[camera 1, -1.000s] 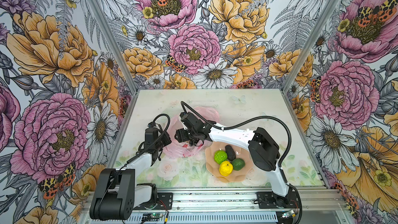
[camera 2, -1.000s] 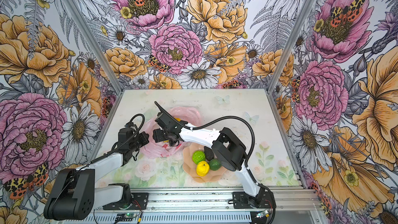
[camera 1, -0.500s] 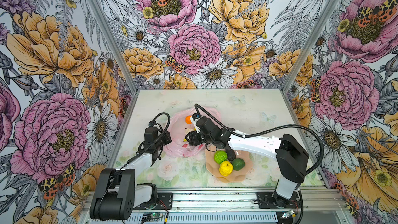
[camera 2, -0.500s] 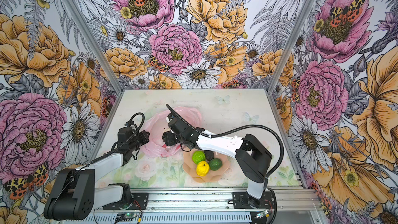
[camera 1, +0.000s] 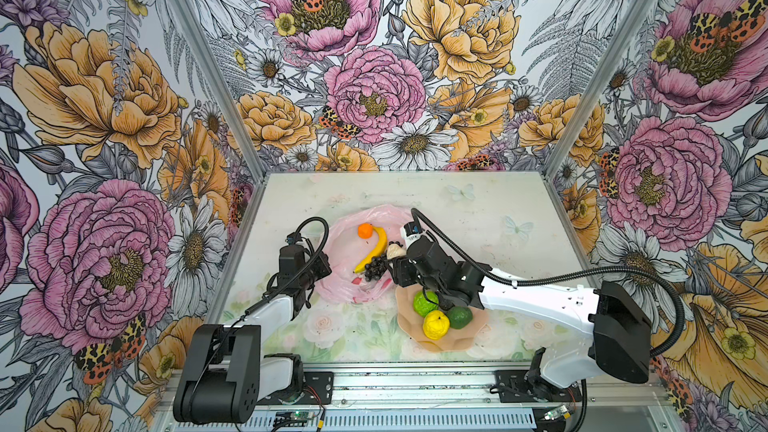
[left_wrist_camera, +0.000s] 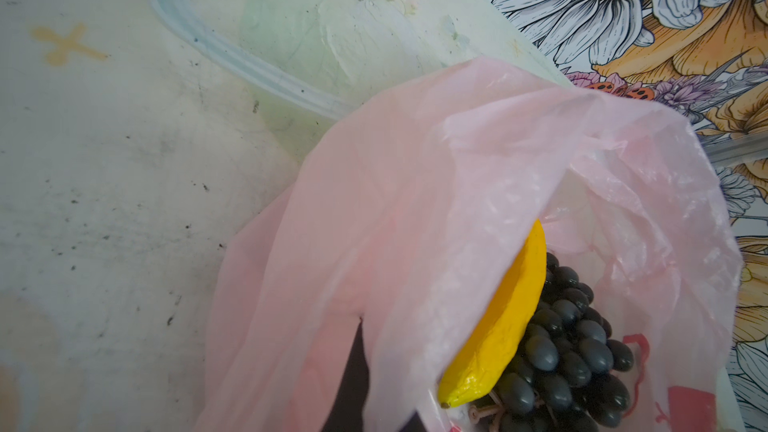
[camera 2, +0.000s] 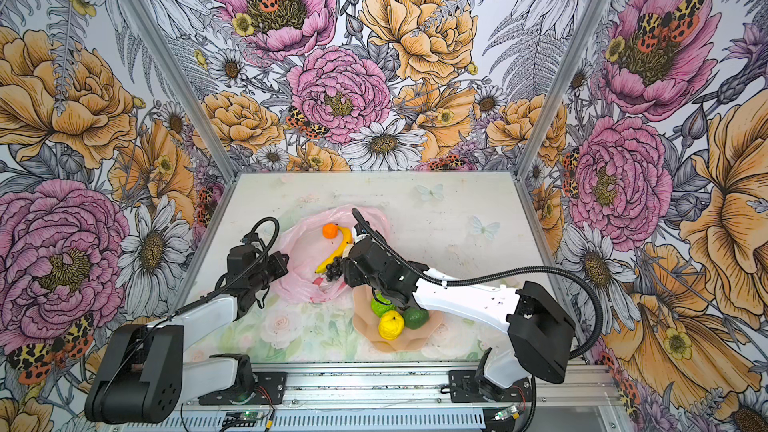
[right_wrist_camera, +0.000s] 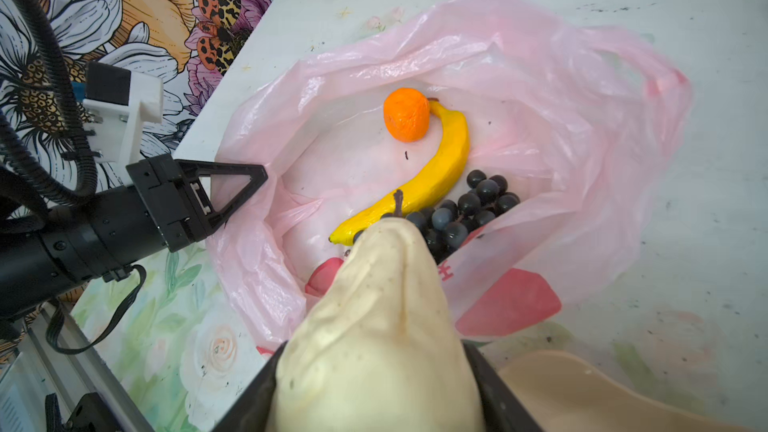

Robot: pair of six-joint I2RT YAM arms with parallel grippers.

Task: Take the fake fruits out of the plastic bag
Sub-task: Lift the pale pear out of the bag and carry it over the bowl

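Gripping a whitish, pear-shaped plastic fruit [right_wrist_camera: 374, 305] in the right hand [right_wrist_camera: 374, 396], clamped on both flanks, stem end pointing away from the wrist. Hovering over the near right rim of the thin translucent pink plastic bag [right_wrist_camera: 582, 139], just at the far left edge of the peach-pink scalloped plate [camera 1: 440, 344]. Pinching the bag's near left rim with the left hand [camera 1: 322, 268], closed tight on the film, apparently propping the mouth open on the bench [camera 1: 478, 209].

Next, probably: carry the pear nearer and rightward onto bare plate beside the bumpy lime-green citrus [camera 1: 425, 303], yellow lemon [camera 1: 435, 324] and dark green avocado [camera 1: 460, 317]; right arm nearer.

Left in the bag, far-left of the right hand: small orange [right_wrist_camera: 406, 115], curved yellow banana [right_wrist_camera: 444, 160] lying near-left to far, dark purple grape bunch [right_wrist_camera: 469, 209].
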